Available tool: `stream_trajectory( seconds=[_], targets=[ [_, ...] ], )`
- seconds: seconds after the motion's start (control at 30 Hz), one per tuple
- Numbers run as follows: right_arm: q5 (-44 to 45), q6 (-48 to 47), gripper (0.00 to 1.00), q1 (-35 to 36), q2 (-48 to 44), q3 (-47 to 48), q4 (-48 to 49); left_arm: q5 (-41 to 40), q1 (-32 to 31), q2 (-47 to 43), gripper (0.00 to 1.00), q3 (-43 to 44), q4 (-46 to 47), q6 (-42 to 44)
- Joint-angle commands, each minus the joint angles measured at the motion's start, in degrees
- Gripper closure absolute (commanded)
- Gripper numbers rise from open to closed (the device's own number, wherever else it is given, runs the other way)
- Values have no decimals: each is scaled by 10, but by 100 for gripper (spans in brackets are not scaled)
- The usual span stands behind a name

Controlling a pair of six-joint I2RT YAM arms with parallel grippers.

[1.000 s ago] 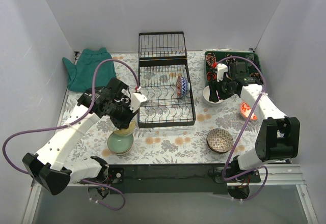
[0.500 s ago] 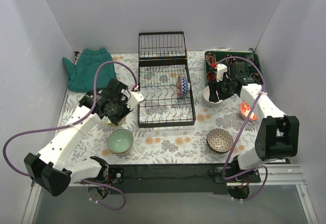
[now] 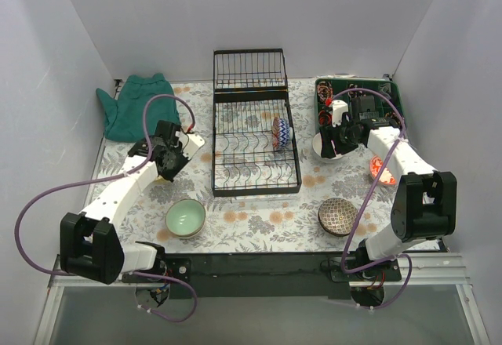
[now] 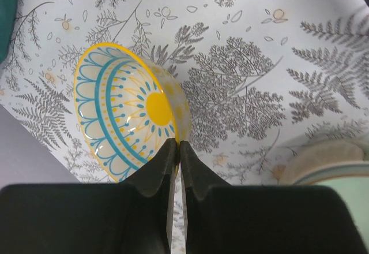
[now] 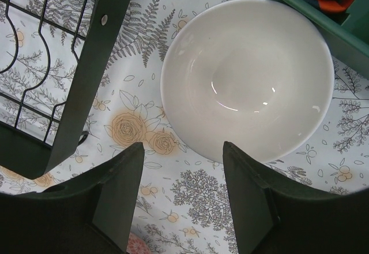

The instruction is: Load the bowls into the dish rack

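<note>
My left gripper (image 3: 166, 168) is shut on the rim of the yellow-flowered bowl (image 4: 132, 109) and holds it tilted on edge above the tablecloth, left of the dish rack (image 3: 255, 153). The pinch shows in the left wrist view (image 4: 177, 145). A blue-patterned bowl (image 3: 281, 133) stands in the rack. My right gripper (image 3: 330, 146) is open, hovering at the near rim of the white bowl (image 5: 248, 78), its jaws spread wide (image 5: 183, 146). The pale green bowl (image 3: 186, 218), dark brown patterned bowl (image 3: 338, 216) and red-orange bowl (image 3: 382, 170) sit on the table.
A green compartment tray (image 3: 357, 102) with small items stands behind the white bowl. A teal cloth (image 3: 133, 108) lies at the back left. The rack's hinged grid panel (image 3: 249, 69) lies open behind it. The rack's corner (image 5: 92, 63) is just left of my right gripper.
My left gripper, shut on the yellow-flowered bowl, has moved left and back, away from above the pale green bowl. The right gripper has barely moved.
</note>
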Motion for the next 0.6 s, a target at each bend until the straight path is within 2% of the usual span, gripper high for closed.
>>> stream_trajectory(
  seconds=[0.0,0.17,0.33,0.4,0.47,0.57],
  targets=[
    [1,-3,35,-2,1,22,17,-36,3,1,100,-30,109,19],
    [3,-4,35,-1,-1,15,23,-59,3,14,100,-76,169,19],
    [5,-4,35,-2,-1,9,23,-66,3,18,100,-95,188,19],
    [5,-4,35,-2,-1,9,23,-71,3,18,93,-108,197,21],
    [5,-4,35,-1,0,9,24,-79,3,21,81,-124,207,23],
    [5,-4,35,-1,2,13,24,-84,3,22,76,-138,219,21]
  ],
)
